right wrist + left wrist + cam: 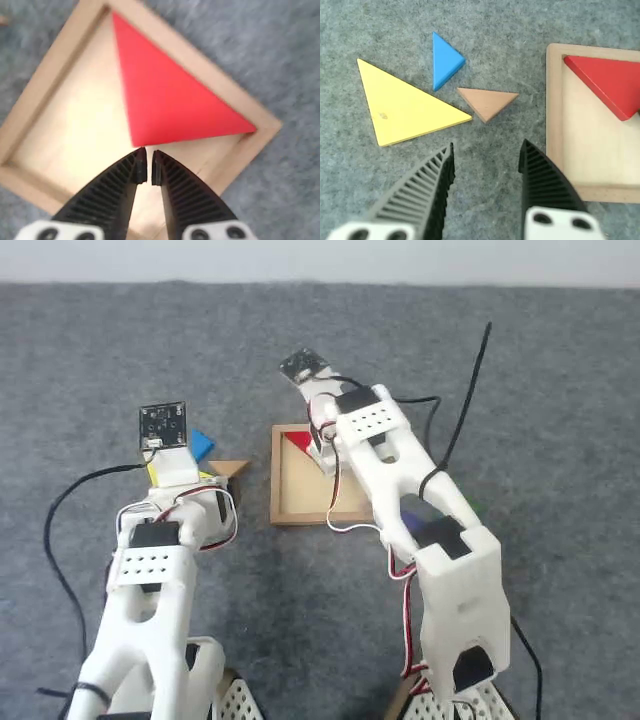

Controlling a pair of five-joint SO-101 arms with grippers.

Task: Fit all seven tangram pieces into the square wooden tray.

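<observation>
The square wooden tray (pixel 281 502) lies at the table's middle, with a red triangle (pixel 298 439) along its whole far side. My right gripper (pixel 148 167) hangs over the tray (pixel 50 100), shut with nothing in it, its tips just short of the red triangle's (pixel 170 100) nearest corner. Left of the tray (pixel 555 100) on the grey mat lie a large yellow triangle (pixel 405 107), a small blue triangle (pixel 445 60) and a small brown triangle (pixel 487 102). My left gripper (pixel 488 150) is open above the mat, just short of the brown triangle.
Grey felt covers the whole table. A bit of green (pixel 476 507) and a bit of blue (pixel 408 518) peek out beside and under the right arm. Black cables trail from both arms. Bare mat stretches along the far side.
</observation>
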